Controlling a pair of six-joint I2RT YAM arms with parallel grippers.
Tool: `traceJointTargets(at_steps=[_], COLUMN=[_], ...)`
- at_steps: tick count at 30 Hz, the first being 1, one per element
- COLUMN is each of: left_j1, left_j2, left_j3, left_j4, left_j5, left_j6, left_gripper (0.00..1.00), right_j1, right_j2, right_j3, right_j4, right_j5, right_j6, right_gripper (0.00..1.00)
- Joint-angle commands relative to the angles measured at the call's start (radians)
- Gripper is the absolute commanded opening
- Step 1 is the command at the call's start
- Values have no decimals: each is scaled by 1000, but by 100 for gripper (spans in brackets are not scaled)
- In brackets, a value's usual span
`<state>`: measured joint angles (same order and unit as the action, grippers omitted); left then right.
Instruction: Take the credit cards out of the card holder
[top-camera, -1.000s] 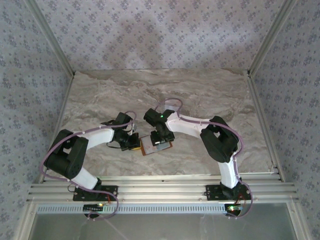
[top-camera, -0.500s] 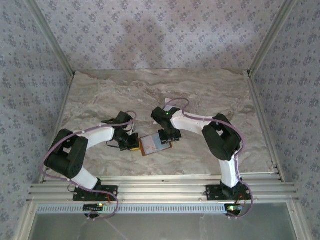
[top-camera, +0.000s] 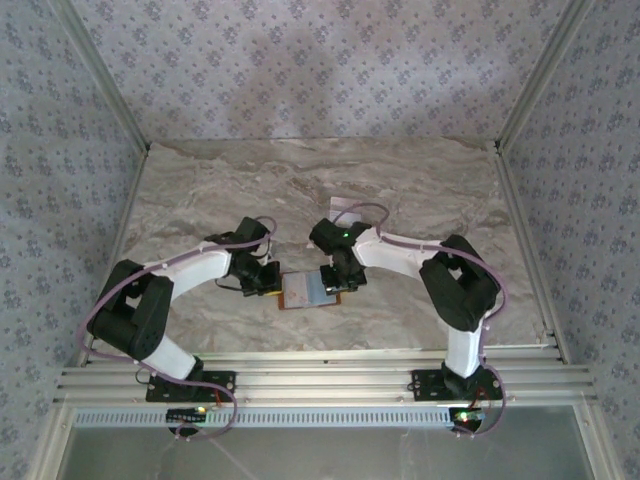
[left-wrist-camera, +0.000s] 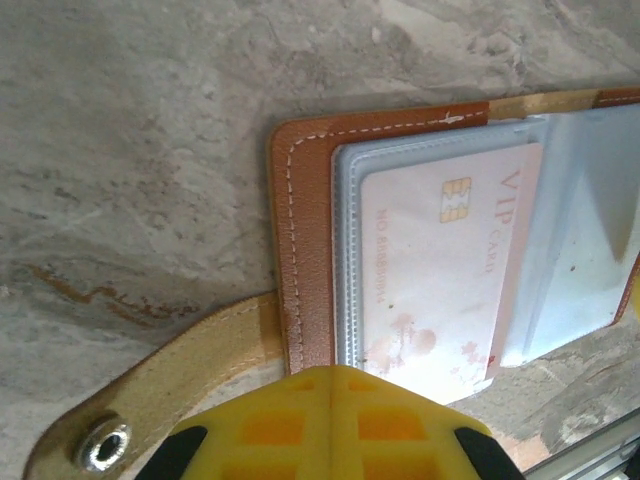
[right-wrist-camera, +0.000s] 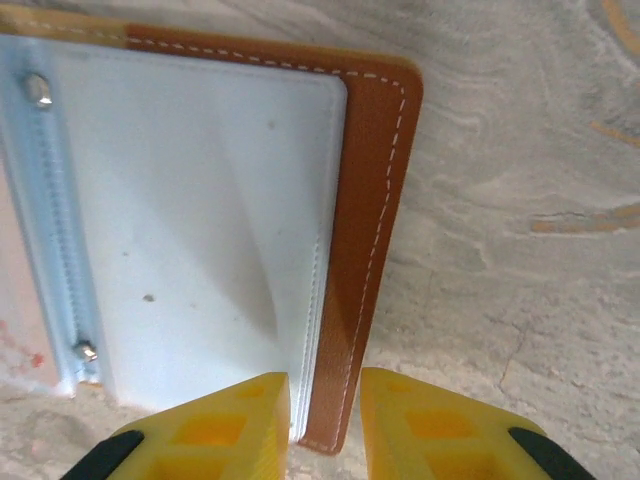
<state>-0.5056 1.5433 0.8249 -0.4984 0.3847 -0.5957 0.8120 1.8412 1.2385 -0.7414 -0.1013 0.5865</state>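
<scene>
Where the card holder (top-camera: 308, 290) lies open mid-frame, we note left gripper (left-wrist-camera: 330, 390) closed at its left edge; right gripper (right-wrist-camera: 325, 400) narrowly parted, straddling its brown rim.

Light is soft and even, shadows faint. The overhead picture is grainy; up close, yellow fingertips (right-wrist-camera: 225, 432) look blurred.

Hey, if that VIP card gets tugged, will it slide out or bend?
Probably stiff: the card lies flat with straight edges. It may drag, sitting snug in a clear sleeve. The wallet looks light and could shift along unless pinned.
</scene>
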Motion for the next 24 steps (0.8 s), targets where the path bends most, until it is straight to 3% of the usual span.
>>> traceJointTargets(at_steps=[1,9,24], left_j1=[-17,-52,-88], left_j2=[-11,11,93], left_j3=[34,61,75], left_j4=[-15,-6,-43], left_j5=[-9,-48,-121], left_j6=[-32,-82,-70], left_gripper=[9,8,3], right_j1=[-3,-14,-39], right_j2=[-59,-90,0], right_j3=[-7,29,-20], right_j4=[-21,6,384], right_j5=[16,30,-306], right_j6=[24,20,151], right_gripper=[28,30,26])
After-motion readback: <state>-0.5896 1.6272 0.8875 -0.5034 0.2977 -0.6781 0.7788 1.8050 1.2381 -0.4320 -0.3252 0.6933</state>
